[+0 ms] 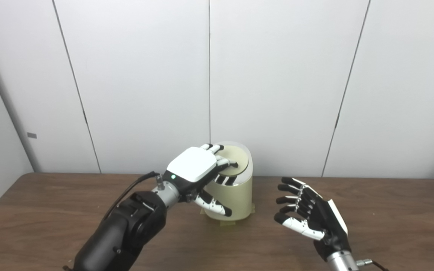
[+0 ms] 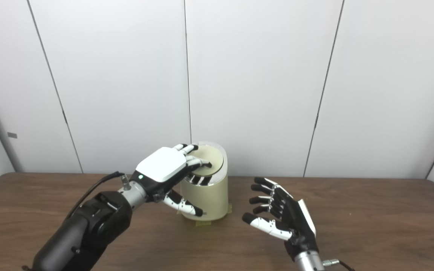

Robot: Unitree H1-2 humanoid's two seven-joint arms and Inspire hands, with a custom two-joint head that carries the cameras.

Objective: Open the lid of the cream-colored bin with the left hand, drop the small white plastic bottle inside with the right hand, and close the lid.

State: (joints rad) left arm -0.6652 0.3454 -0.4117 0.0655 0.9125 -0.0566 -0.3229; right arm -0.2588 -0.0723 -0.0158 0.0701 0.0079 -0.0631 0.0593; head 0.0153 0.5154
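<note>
I see a cream-coloured bin (image 1: 236,199) with a paler cream lid (image 1: 236,160) under the white-backed, black-tipped fingers (image 1: 224,162) of my left hand (image 1: 194,165); my right hand (image 1: 311,214) shows black fingers and a white thumb above the dark brown wood-grain table (image 1: 390,226), before pale grey wall panels (image 1: 277,75).

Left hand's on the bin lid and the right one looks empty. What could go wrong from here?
1. The left hand rests on the lid with its fingers over the front edge; lifting away could snag the lid or tip the cream-colored bin.
2. The right hand is open beside the bin and holds nothing; no bottle is in view, so confirm that it went in.
</note>
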